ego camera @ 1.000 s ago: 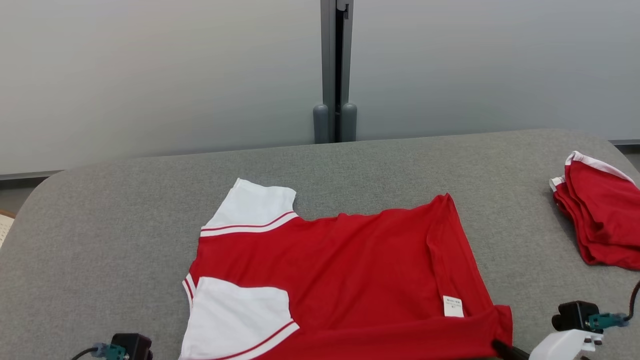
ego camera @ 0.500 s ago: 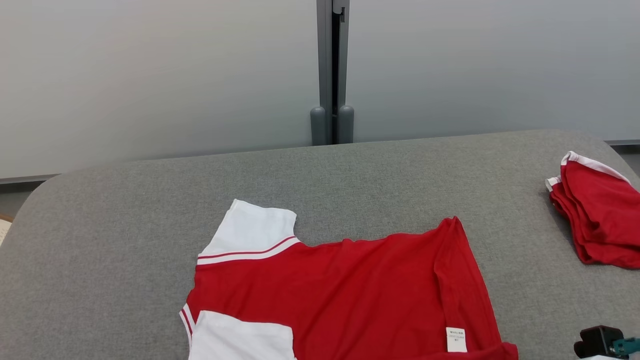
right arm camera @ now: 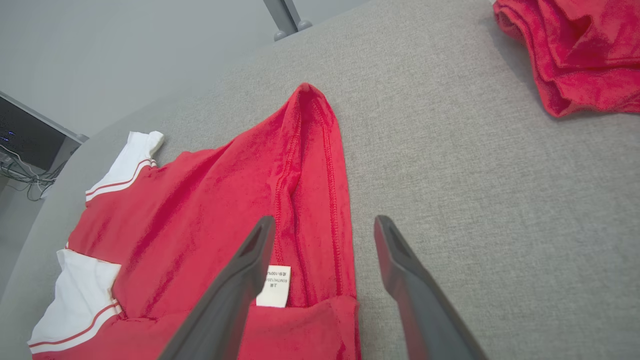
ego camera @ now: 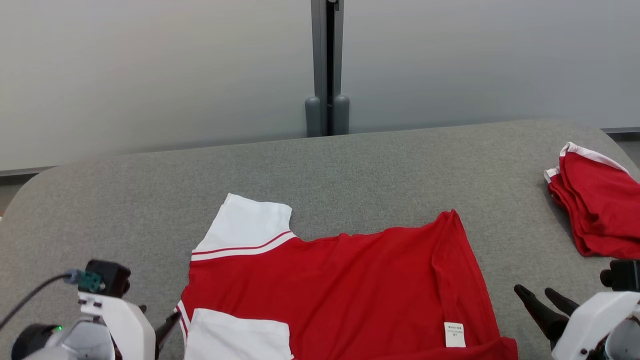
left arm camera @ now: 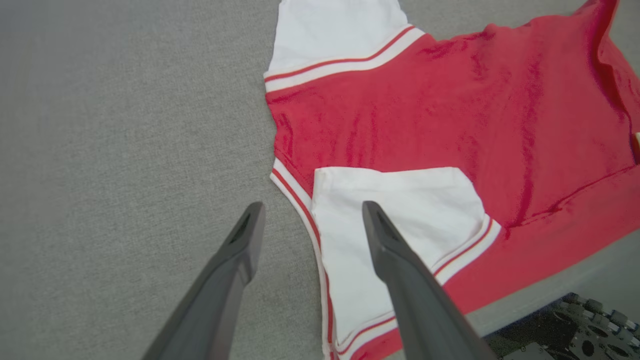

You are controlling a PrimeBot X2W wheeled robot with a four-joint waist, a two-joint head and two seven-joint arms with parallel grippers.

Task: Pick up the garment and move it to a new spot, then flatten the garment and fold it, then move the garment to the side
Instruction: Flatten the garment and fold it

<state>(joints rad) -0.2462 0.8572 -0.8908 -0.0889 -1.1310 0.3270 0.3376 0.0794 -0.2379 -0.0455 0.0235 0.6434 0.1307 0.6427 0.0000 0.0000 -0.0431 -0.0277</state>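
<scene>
Red T-shirt (ego camera: 340,280): lies spread on the grey felt table (ego camera: 125,210), near the middle of the near edge, neck to the left and hem to the right.
Sleeves: both are white with red stripes. The far sleeve (ego camera: 247,222) lies flat on the felt and the near sleeve (left arm camera: 395,220) is folded in over the red body.
Near edge: a strip of red cloth is turned over onto the shirt along the table's near edge.
Left gripper (left arm camera: 311,207): fingers spread wide and holding nothing, at the shirt's near-left edge. One finger is over bare felt and the other over the near sleeve.
Right gripper (right arm camera: 324,220): fingers spread wide and holding nothing, at the near-right corner beside the hem. One finger is by the care label (right arm camera: 274,286) and the other over bare felt.
Left wrist view: shows the table's near edge with a dark perforated part (left arm camera: 565,330) below it.
Right wrist view: shows the hem's double stitching close up, and a dark screen with cables (right arm camera: 25,145) past the table's left end.
Head view: shows the pale partition and its grey post (ego camera: 327,65) behind the table.
Pile of folded red garments (ego camera: 597,210): at the far right of the table, well apart from the shirt.
Writing: the white care label carries small dark print, too small to read.
</scene>
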